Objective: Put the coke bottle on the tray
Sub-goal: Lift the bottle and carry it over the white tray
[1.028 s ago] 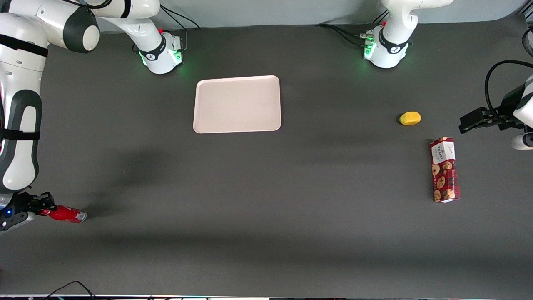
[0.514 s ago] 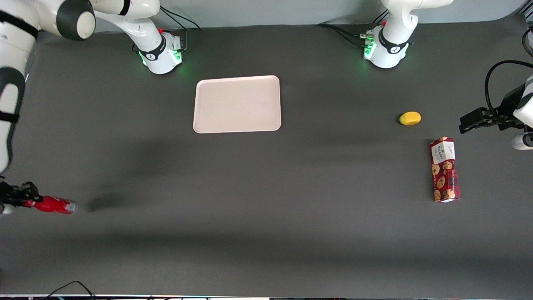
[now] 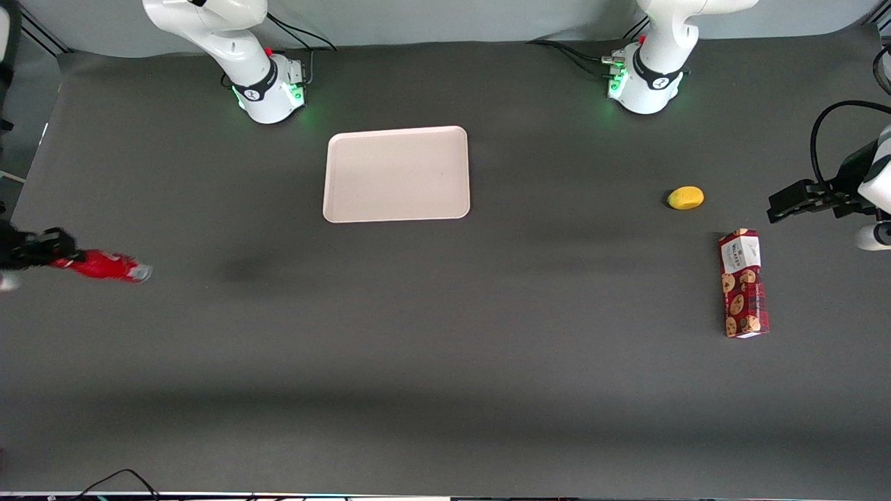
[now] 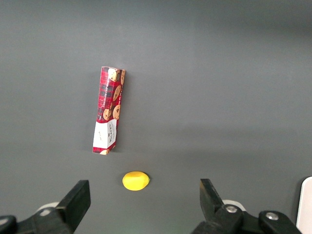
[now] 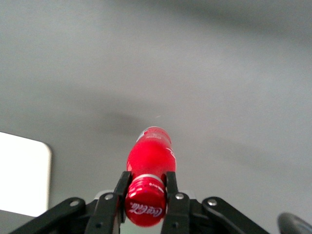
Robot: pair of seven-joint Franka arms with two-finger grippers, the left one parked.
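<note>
My right gripper (image 3: 59, 255) is shut on the neck of the coke bottle (image 3: 106, 266), a slim red bottle with a silvery base band. It holds the bottle hanging nearly upright in the air, well above the table, at the working arm's end. In the right wrist view the fingers (image 5: 121, 187) clamp just below the red cap, and the bottle (image 5: 151, 152) points away from the camera. The pale pinkish-white tray (image 3: 396, 174) lies flat near the arm bases, farther from the front camera than the bottle and apart from it. A corner of the tray (image 5: 22, 173) shows in the right wrist view.
A yellow lemon-like fruit (image 3: 686, 197) and a red cookie-print box (image 3: 743, 283) lie toward the parked arm's end of the table; both show in the left wrist view, the fruit (image 4: 135, 180) and the box (image 4: 109, 109). Dark mat covers the table.
The gripper has lifted the bottle off the table and carried it away from the front camera. The bottle's shadow has drifted toward the tray and faded.
</note>
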